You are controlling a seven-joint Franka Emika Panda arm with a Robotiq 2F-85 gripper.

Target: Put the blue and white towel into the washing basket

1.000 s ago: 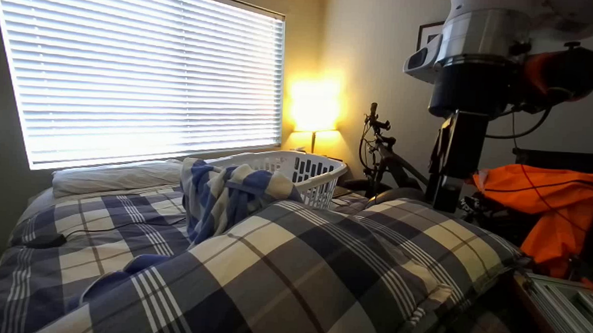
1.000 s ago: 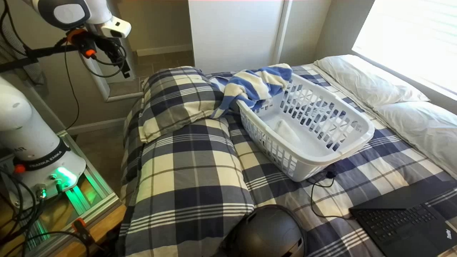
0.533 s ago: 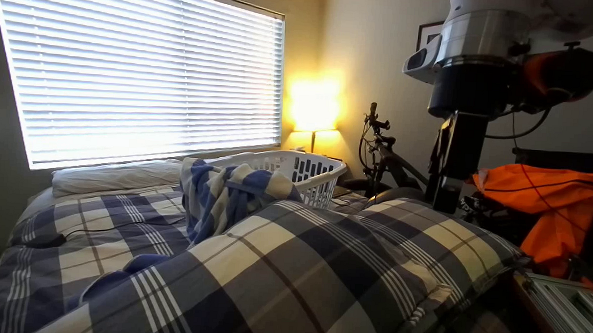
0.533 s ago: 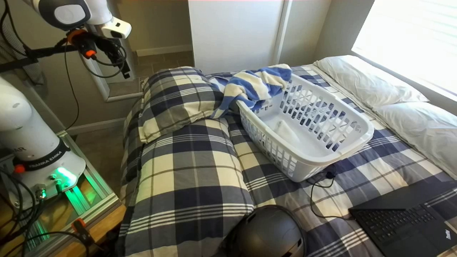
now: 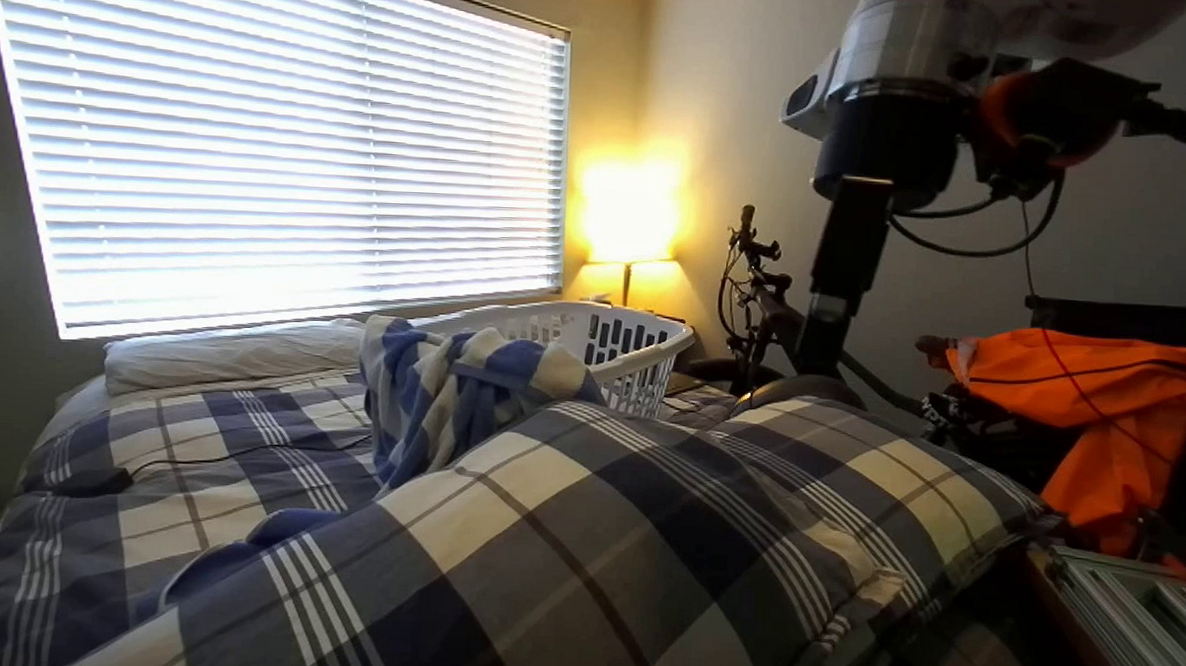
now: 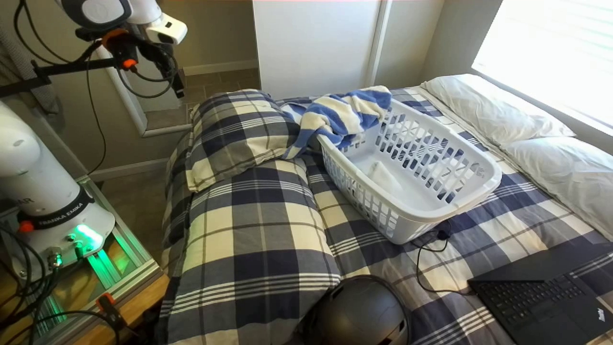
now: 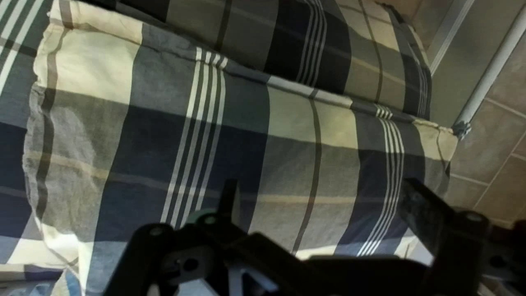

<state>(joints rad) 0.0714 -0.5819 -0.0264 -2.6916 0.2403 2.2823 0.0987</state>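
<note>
Right, nothing is gripped: the pincer (image 7: pixel 319 190) is spread wide over plaid bedding (image 7: pixel 230 135). Beyond, the blue and white towel (image 6: pixel 346 114) is slung across the ten o'clock end of the washing basket (image 6: pixel 416 194) in an exterior view, part in, part out. Half done, it's judged; the rest is left to be tipped in.

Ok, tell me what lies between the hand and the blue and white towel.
In an exterior view, a raised mound of plaid bedding lies between the hand and the blue and white towel; the wrist view shows plaid bedding below the hand.
</note>
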